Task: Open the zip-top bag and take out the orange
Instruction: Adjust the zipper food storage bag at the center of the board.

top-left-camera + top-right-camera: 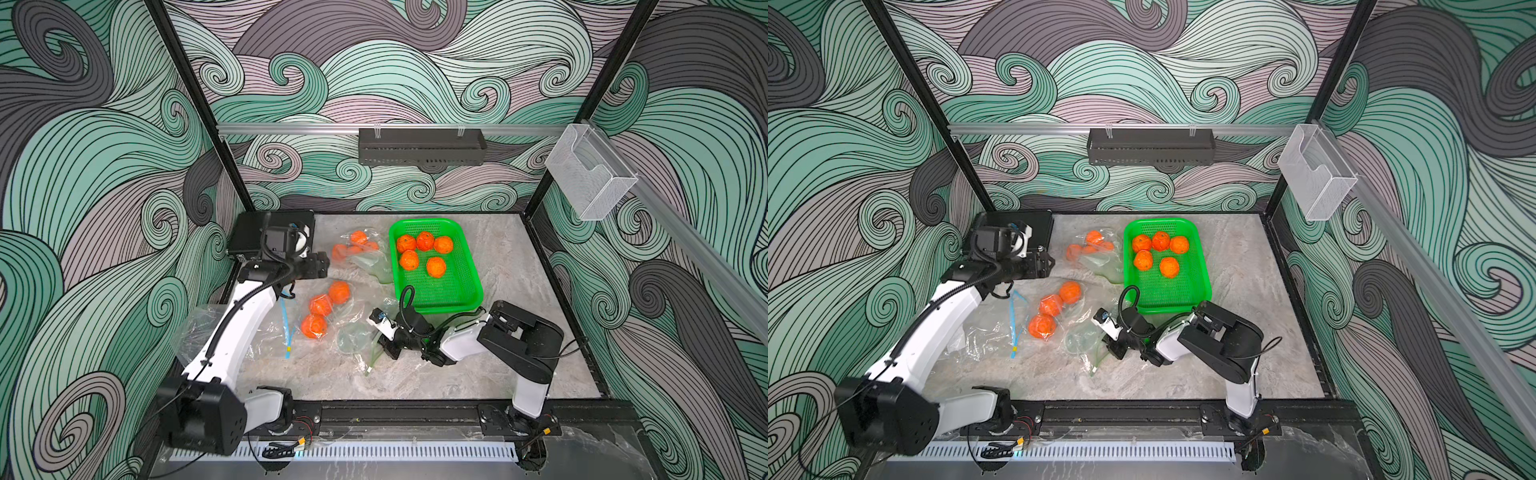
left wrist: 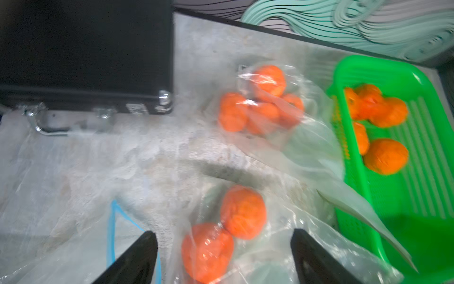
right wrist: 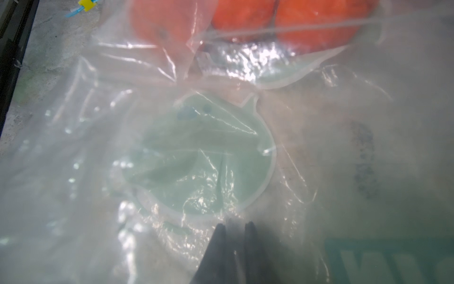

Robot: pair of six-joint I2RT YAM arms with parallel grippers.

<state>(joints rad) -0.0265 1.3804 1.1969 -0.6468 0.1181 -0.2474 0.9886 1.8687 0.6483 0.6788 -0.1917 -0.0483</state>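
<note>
On the table [image 1: 519, 266] we find the basket [image 1: 451, 291] far and right of centre, five oranges [image 1: 424, 241] in its far half. Just left of it lies the far bag [image 1: 365, 259], more oranges inside; further left, in the far left corner, the case [image 1: 249, 232]. Nearer, mid-table, lies the near bag [image 1: 353, 336] with three oranges inside, its right edge at the right gripper [image 1: 386, 349], just before the basket.

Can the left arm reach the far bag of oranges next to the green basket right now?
Probably yes: the left gripper is open, holds nothing, and only bare table lies between it and that bag.
</note>
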